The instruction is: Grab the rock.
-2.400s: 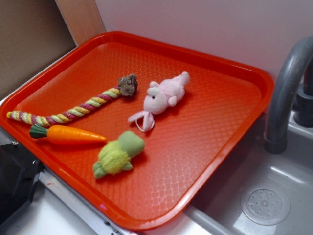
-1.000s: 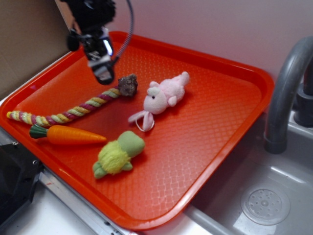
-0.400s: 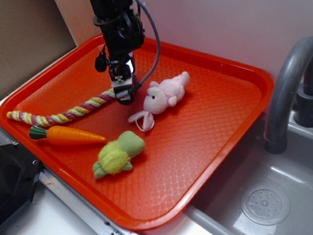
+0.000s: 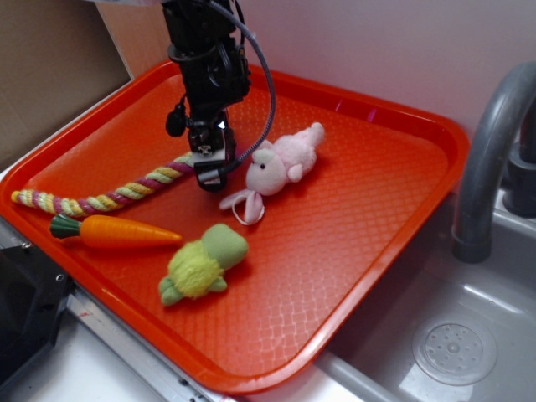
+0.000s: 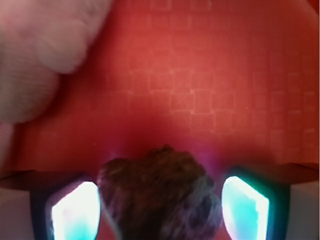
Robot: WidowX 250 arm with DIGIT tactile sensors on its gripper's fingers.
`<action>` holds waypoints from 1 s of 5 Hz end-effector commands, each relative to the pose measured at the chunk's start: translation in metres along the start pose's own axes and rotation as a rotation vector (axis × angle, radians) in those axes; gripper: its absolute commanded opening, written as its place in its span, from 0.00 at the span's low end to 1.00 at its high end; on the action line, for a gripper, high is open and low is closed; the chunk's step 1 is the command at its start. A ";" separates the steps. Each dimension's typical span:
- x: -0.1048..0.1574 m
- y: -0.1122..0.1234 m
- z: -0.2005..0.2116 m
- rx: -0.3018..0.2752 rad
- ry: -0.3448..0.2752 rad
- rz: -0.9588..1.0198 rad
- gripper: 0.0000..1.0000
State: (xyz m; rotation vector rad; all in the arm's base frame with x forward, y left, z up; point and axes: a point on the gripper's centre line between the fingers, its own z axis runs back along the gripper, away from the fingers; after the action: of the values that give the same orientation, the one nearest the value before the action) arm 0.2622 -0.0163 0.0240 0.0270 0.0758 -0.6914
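Only the wrist view shows the rock point(image 5: 159, 192): a dark, lumpy brown stone sitting between the two glowing fingertips point(image 5: 75, 212) of the gripper point(image 5: 160, 210), one pad on each side of it, on the orange tray point(image 5: 210, 85). The left pad sits right against the stone; on the right a thin gap may remain, so the pincer brackets the rock with its fingers spread to the stone's width, and I cannot tell whether it is pressing. A blurred pink mass, the pink plush point(image 5: 40, 55), fills the upper left of that view.

In the exterior view the rock is hidden behind the gripper point(image 4: 211, 174), which stands low over the tray point(image 4: 402, 193) at the far end of the striped rope toy point(image 4: 100, 194), just beside the pink plush point(image 4: 283, 163). Nearer the camera than the plush lie a toy carrot point(image 4: 117, 231) and a green-yellow plush turtle point(image 4: 201, 264).

The tray rests on a grey countertop next to a grey sink point(image 4: 469, 335) with a curved faucet point(image 4: 490, 142), beneath a pale wall point(image 4: 377, 42). All the toys lie inside the tray, the rope toy touching its rim.
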 end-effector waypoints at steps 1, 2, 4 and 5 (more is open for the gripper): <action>0.009 -0.008 0.002 0.007 -0.032 -0.012 0.00; 0.011 -0.010 0.005 0.015 -0.036 -0.010 0.00; 0.002 0.001 0.071 0.006 0.005 0.267 0.00; -0.004 -0.004 0.109 0.077 0.037 0.496 0.00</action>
State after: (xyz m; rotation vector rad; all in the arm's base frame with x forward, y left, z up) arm 0.2584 -0.0082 0.1145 0.1224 0.1581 -0.1677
